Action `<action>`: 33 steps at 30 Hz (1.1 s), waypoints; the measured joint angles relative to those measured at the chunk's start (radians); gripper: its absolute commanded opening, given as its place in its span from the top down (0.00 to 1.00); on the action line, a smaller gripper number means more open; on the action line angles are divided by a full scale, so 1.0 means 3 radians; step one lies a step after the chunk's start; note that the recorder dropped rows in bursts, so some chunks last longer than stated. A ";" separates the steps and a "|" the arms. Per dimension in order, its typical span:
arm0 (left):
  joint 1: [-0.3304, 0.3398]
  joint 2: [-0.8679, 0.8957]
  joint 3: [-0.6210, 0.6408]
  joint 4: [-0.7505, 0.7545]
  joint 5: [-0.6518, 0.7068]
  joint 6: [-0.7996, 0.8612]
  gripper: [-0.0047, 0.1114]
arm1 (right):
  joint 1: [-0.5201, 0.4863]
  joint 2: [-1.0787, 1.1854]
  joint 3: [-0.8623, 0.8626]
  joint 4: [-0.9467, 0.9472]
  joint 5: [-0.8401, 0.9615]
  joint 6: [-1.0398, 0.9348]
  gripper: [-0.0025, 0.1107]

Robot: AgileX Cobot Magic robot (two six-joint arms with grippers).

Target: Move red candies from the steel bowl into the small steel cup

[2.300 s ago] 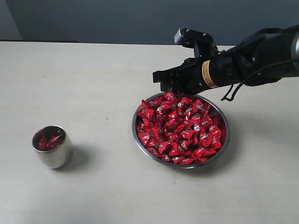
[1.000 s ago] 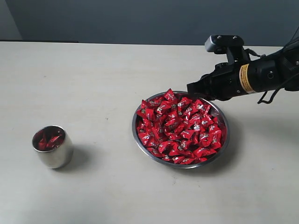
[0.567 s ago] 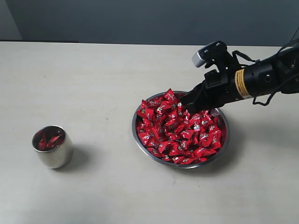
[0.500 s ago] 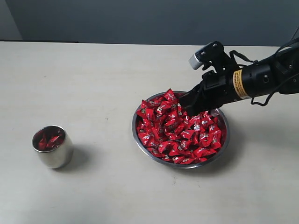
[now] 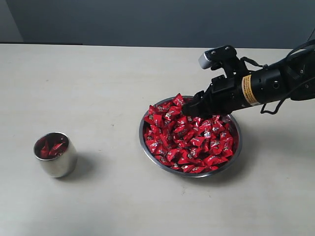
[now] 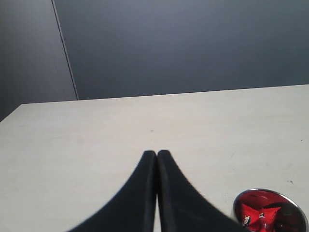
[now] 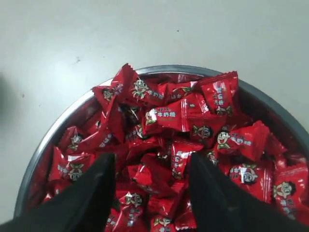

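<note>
Your right tool point(image 7: 150, 166) is spread open, empty, over the candies point(image 5: 192, 137) heaped in the bowl point(image 5: 141, 136). Your left tool point(image 6: 157, 154) is closed on nothing. The cup point(image 5: 55, 156) stands well apart on the counter point(image 5: 98, 83).

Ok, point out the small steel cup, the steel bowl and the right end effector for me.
small steel cup point(image 5: 60, 166): exterior view, on its outer wall.
steel bowl point(image 7: 65, 123): right wrist view, on the bare inner wall.
right end effector point(image 7: 150, 157): right wrist view, midway between its open fingertips.
</note>
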 measured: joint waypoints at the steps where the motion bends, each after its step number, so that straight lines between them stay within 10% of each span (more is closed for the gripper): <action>1: 0.0000 0.0000 0.0000 0.0000 0.0000 0.0000 0.96 | 0.0000 0.0000 0.0000 0.0000 0.0025 0.0155 0.61; 33: 0.0000 0.0000 0.0000 0.0000 0.0000 0.0000 0.96 | 0.0061 0.0395 0.0030 0.0000 -0.0080 0.1236 0.64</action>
